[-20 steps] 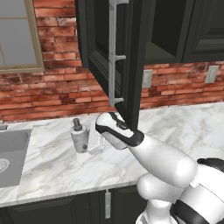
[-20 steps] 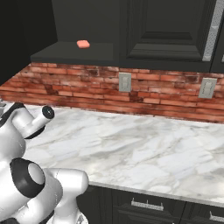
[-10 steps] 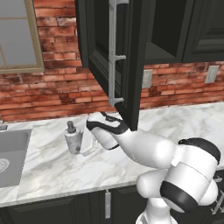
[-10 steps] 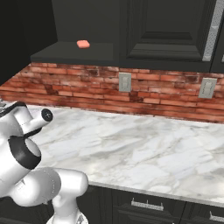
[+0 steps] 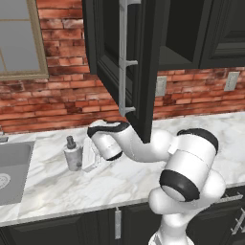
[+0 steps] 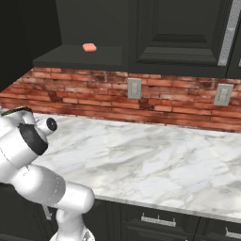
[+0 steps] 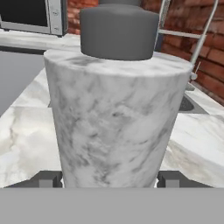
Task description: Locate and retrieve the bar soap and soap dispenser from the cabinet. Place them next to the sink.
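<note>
On the table (image 5: 57,191) in the left view, the soap dispenser (image 5: 72,154) stands upright between sink (image 5: 14,165) and tool (image 5: 90,157). Right view: bar soap (image 6: 89,47) lies on the cabinet (image 6: 80,56) shelf. Hand view: dispenser (image 7: 116,109) sits between fingers (image 7: 48,179), apparently gripped, though contact isn't certain.

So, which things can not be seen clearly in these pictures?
- Left base view: the pincer beside the soap dispenser is too small to show contact.
- Hand view: the dispenser hides its own base and whether the fingertips press it.
- Left base view: the sink is cut by the left edge.
- Right base view: the bar soap in the cabinet is too small for detail.
</note>
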You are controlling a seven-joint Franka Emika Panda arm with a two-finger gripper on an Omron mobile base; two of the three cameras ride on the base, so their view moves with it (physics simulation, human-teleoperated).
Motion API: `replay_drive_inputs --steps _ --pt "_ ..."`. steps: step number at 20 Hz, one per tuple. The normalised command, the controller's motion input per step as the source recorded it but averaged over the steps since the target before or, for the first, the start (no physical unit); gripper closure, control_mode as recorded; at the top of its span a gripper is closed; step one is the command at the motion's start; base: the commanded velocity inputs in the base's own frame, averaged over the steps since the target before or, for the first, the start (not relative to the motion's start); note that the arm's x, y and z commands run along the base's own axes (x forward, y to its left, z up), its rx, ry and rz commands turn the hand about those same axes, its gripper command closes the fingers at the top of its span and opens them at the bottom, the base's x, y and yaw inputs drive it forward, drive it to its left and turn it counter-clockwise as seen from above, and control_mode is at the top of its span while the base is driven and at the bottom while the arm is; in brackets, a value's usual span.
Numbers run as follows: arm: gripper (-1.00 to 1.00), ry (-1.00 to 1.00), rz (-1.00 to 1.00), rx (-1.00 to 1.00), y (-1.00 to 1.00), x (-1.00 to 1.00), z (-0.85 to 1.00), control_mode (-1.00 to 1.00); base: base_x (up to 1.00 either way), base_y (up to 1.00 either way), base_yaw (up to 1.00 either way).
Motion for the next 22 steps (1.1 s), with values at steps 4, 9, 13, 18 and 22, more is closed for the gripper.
replay_drive_inputs --steps 4,9,13,18,22 --pt "1.0 0.0 0.04 0.0 0.2 0.28 -0.22 -1.0 0.0 0.0 0.0" --pt "1.0 -0.03 0.0 0.02 0.05 0.31 -0.25 -1.0 0.0 0.0 0.0" --pt "1.0 -0.03 0.0 0.04 0.05 0.35 -0.3 -1.0 0.0 0.0 0.0" --pt "1.0 -0.04 -0.01 0.04 0.06 0.34 -0.3 -1.0 0.0 0.0 0.0" --pt "1.0 -0.04 -0.02 0.02 0.08 0.33 -0.27 -1.0 0.0 0.0 0.0"
